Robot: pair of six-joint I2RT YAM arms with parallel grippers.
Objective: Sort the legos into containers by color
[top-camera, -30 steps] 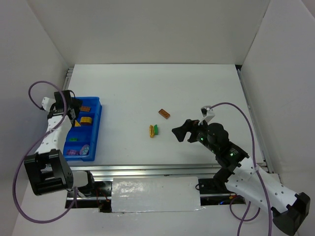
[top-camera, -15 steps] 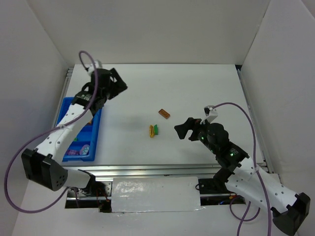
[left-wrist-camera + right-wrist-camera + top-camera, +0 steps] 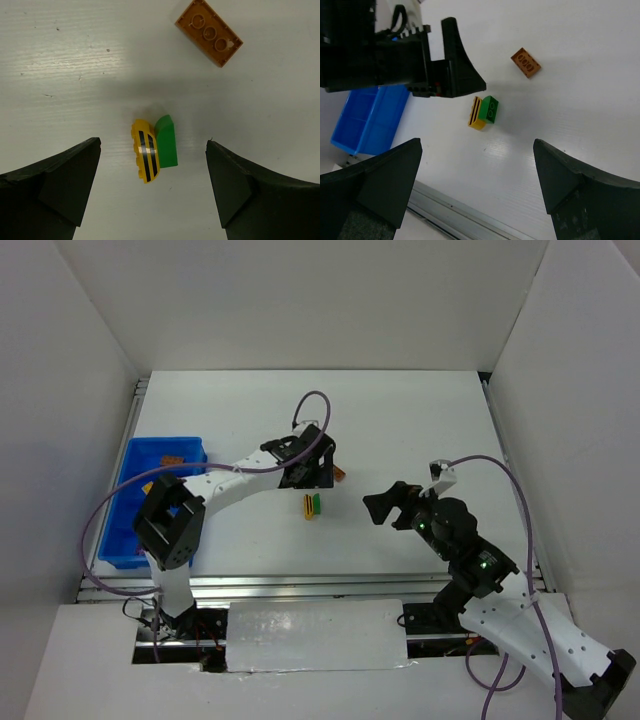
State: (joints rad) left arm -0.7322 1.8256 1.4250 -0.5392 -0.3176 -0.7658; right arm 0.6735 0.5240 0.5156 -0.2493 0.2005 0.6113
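White table point(image 3: 75, 60): striped yellow lego point(image 3: 145, 156) touches green lego point(image 3: 167, 146); left claw point(image 3: 152, 144), right claw point(image 3: 383, 502) released.

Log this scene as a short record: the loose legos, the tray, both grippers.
loose legos: yellow striped brick and green brick touching side by side; brown-orange brick lying apart from them
surface: white table
blue tray: at the table's left side, partly hidden behind the left arm
left gripper: open, above the yellow and green pair, holding nothing
right gripper: open, off to the right of the pair, holding nothing
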